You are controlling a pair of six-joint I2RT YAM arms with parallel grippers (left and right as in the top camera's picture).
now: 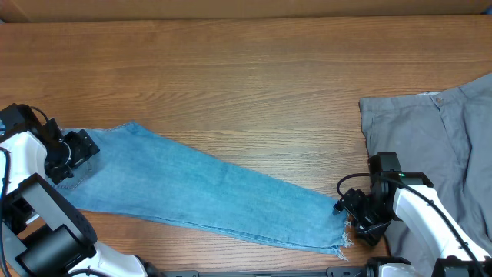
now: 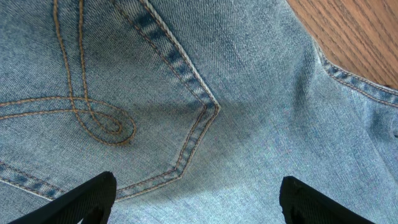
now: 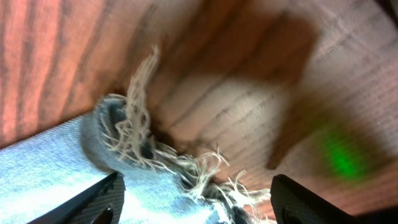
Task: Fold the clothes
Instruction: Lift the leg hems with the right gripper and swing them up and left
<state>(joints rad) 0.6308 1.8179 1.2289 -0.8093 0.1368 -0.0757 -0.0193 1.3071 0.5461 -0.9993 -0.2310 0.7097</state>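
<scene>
The light-blue jeans (image 1: 207, 192) lie folded lengthwise, slanting from the waist at the left to the frayed hems at the lower right. My left gripper (image 1: 77, 154) is open just above the waist end. The left wrist view shows its fingers (image 2: 196, 202) spread over the stitched back pocket (image 2: 93, 118). My right gripper (image 1: 350, 209) is open at the frayed hem (image 1: 342, 245). The right wrist view shows its fingers (image 3: 196, 202) spread either side of the frayed threads (image 3: 180, 165). The grey trousers (image 1: 427, 131) lie at the right edge.
The wooden table (image 1: 246, 85) stretches bare behind the jeans. The right arm (image 1: 430, 223) lies over the lower part of the grey trousers. The left arm (image 1: 31, 192) fills the lower left corner.
</scene>
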